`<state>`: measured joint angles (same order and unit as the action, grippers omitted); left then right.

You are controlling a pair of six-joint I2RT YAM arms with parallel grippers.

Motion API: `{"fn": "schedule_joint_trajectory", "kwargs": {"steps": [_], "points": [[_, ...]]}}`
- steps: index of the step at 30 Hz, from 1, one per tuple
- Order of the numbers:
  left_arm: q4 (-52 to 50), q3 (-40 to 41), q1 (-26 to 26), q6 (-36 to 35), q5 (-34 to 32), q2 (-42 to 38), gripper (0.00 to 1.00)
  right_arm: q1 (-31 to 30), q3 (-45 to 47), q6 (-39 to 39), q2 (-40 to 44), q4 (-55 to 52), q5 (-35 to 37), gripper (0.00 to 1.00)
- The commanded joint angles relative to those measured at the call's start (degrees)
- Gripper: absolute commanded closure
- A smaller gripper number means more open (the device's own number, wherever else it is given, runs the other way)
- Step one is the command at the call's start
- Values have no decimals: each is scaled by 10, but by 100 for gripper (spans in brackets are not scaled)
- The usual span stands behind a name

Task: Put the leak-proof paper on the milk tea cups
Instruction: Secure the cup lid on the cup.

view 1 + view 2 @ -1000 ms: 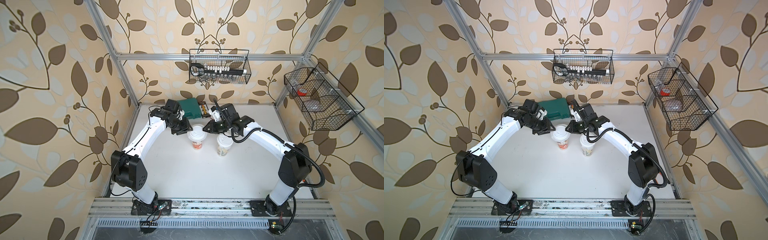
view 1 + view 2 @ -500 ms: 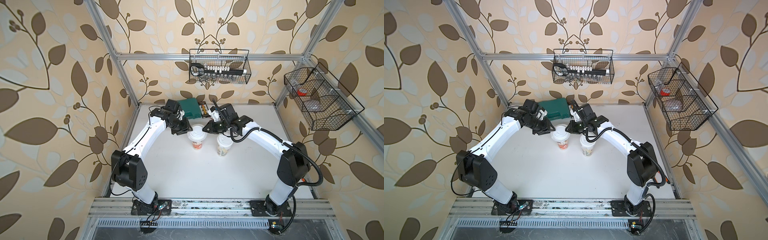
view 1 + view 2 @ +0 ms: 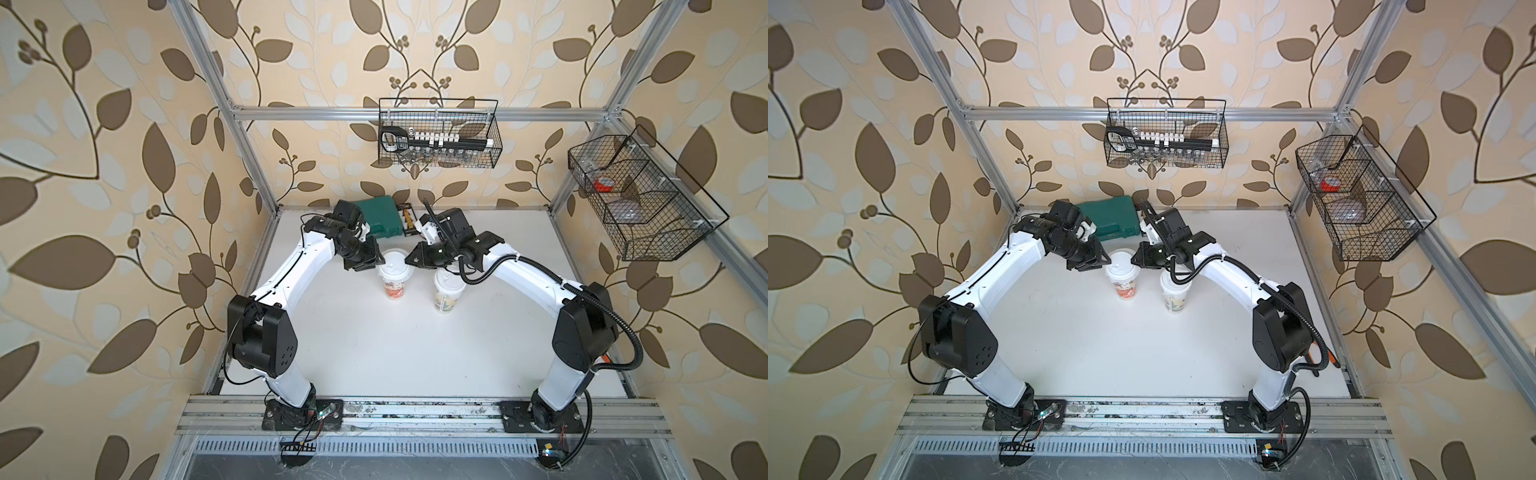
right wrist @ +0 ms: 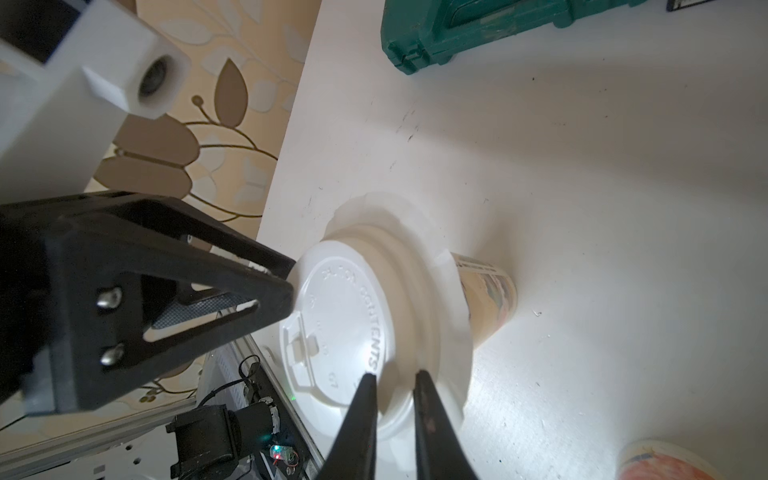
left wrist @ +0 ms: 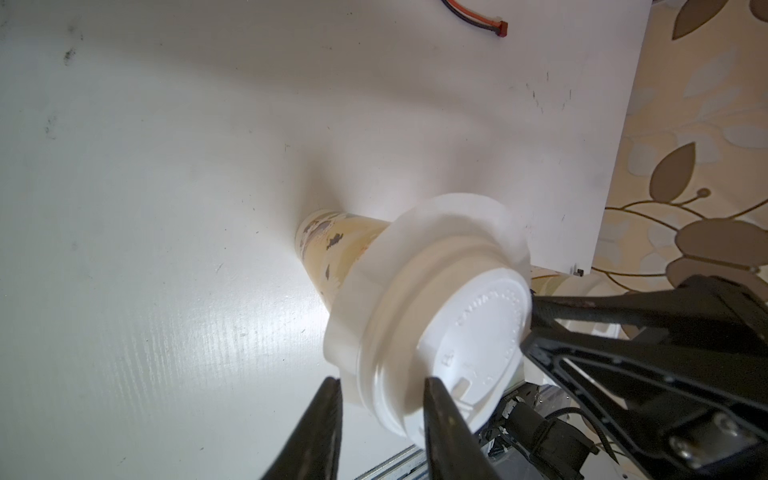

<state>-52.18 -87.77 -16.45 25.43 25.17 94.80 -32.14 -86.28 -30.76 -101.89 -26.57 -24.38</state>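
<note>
Leaf-patterned wallpaper wraps the booth, and aluminium rails frame a smooth, faintly scuffed white table (image 3: 374, 353). The left gripper (image 5: 381, 380) sits at the lidded cup's (image 3: 392, 291) nine o'clock. Its black tapered fingers stand moderately apart and straddle the lid's edge, one outside the rim and one over the top, and I see no firm pinch.

That cup is tall, tapered paper with red-orange print low on its wall, and it stands a little toward twelve from the table's middle. A white lid (image 5: 465, 332) of moulded plastic, with stepped rings and embossed lettering, caps it. The leak-proof paper (image 5: 494, 218) lies under that lid and flares out as a thin, translucent, wavy collar around the mouth.

The right gripper (image 4: 394, 374) meets the lid at two o'clock, jaws nearly together with the rim between them; whether they clamp it I cannot tell. The second cup (image 3: 444, 300), printed green-beige, stands apart at the first cup's four o'clock. A hard green case (image 3: 380, 216) lies at the table's twelve o'clock edge.
</note>
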Motion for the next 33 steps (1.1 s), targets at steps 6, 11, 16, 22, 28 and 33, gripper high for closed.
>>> {"fn": "schedule_joint_trajectory", "kwargs": {"steps": [6, 11, 16, 22, 28, 33], "points": [[-5, 9, 1, -15, 1, 16, 67, -2, -14, 10, -20, -12, 8, 82], [-7, 6, 1, -15, -1, 20, 66, -2, -16, 12, -24, -16, 11, 83], [-17, 2, 1, -15, -4, 29, 66, -2, -14, 13, -28, -23, 11, 83], [-26, -4, 1, -16, -8, 35, 65, -2, -13, 13, -35, -34, 12, 85], [-30, -1, 1, -17, -11, 39, 65, -2, -14, 16, -38, -42, 14, 85], [-33, -2, 1, -17, -10, 43, 65, -2, -18, 16, -39, -47, 20, 85]]}}
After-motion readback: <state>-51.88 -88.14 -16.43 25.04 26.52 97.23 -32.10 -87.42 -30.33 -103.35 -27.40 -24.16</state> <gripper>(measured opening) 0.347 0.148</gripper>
